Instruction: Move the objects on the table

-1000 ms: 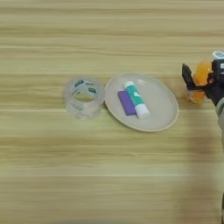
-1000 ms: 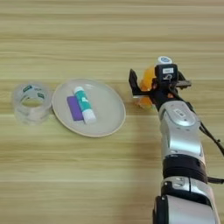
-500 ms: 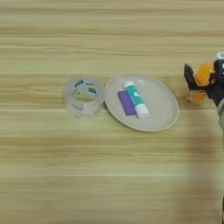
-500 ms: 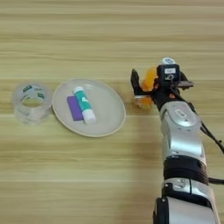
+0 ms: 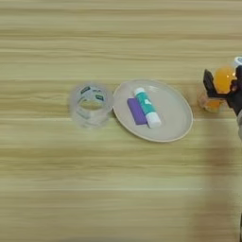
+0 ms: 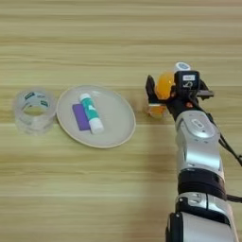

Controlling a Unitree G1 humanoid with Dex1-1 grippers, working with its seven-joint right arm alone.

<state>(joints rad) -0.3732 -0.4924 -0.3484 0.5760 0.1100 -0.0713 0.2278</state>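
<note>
My right gripper (image 6: 166, 90) is open around the small orange juice bottle (image 6: 165, 84), which stands upright between the black fingers with its white cap (image 6: 182, 66) on top. It stands on the table (image 6: 85, 189), over an orange glow (image 6: 155, 111) on the wood. The bottle (image 5: 223, 79) is also at the right edge of the left eye view. The teal-and-white glue stick (image 6: 90, 112) lies on a beige plate (image 6: 120, 125) to the left of the gripper, well apart from it.
A flat purple piece (image 6: 80, 117) lies beside the glue stick on the plate. A roll of clear tape (image 6: 34, 109) stands just left of the plate. My silver forearm (image 6: 198, 146) runs from the bottom edge up to the gripper.
The gripper has shifted slightly to the right. Plate, glue stick and tape roll have not moved.
</note>
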